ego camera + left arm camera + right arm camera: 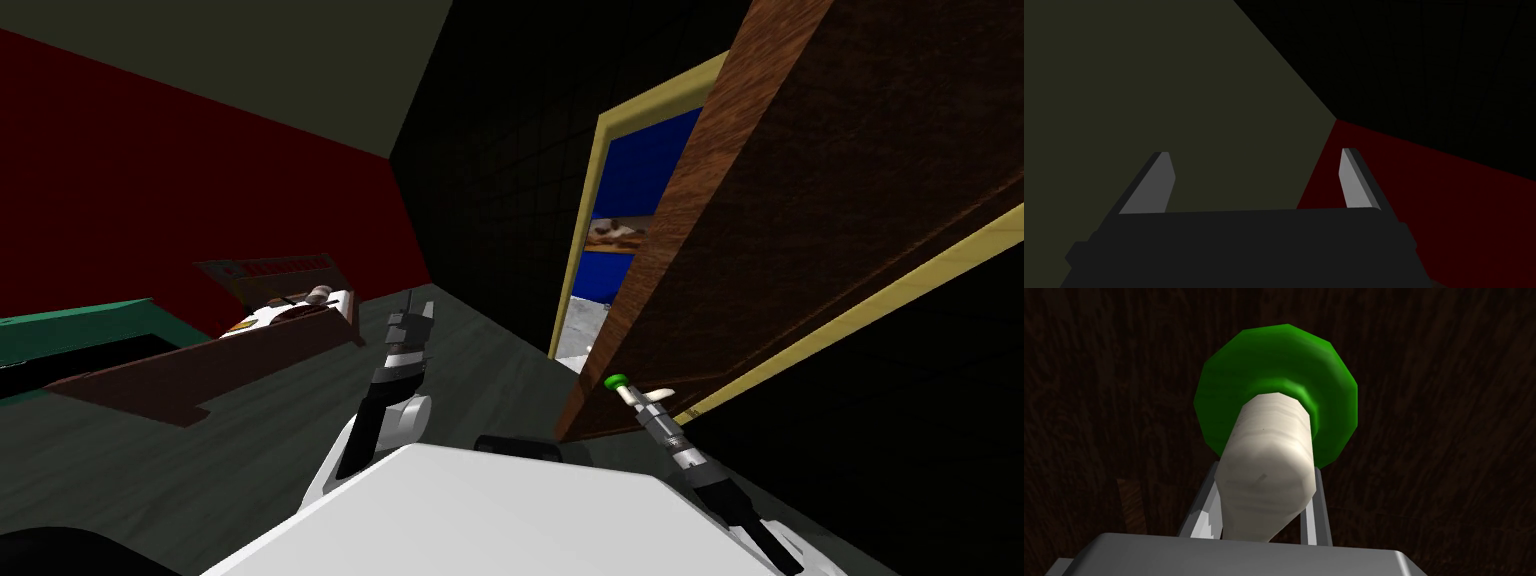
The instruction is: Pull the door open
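Dark grey floor [250, 450] runs to a red wall [150, 180] and a black wall [500, 150]. One brown wood-grain door [800, 200] stands ajar on my right, its free edge clear of the yellow frame [585, 220] — a blue wall [655, 165] shows through the gap. It has one cream lever handle [1269, 478] on a green rosette [1274, 363]. My right hand [1261, 508] clamps the lever, fingers pressing its sides. My left hand [1256, 165] hangs raised over open floor — spread wide, holding nothing.
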### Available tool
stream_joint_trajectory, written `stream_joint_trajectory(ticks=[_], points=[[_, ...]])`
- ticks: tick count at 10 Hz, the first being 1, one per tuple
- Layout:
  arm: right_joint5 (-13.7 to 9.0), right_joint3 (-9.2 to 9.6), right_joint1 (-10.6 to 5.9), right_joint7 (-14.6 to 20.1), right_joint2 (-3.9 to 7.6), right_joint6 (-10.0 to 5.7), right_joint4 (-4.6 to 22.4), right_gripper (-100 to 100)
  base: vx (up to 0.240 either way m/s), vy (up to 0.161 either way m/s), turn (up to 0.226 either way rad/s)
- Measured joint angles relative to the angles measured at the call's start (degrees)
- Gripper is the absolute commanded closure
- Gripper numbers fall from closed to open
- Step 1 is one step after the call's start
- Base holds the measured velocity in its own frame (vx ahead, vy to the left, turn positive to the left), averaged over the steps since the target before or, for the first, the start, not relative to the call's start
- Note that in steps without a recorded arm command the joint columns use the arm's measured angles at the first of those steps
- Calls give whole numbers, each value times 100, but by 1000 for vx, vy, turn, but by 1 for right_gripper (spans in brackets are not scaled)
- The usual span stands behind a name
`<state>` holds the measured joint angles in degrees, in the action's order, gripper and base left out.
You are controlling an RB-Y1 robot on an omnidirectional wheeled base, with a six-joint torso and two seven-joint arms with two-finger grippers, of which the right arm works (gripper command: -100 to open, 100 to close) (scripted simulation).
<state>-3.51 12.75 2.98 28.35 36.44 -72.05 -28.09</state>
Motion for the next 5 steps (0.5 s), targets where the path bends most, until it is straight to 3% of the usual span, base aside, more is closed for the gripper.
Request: stream_joint_trajectory(ticks=[5], points=[[-18,41,-10,9,19,-185,180,100,-211,-110,171]])
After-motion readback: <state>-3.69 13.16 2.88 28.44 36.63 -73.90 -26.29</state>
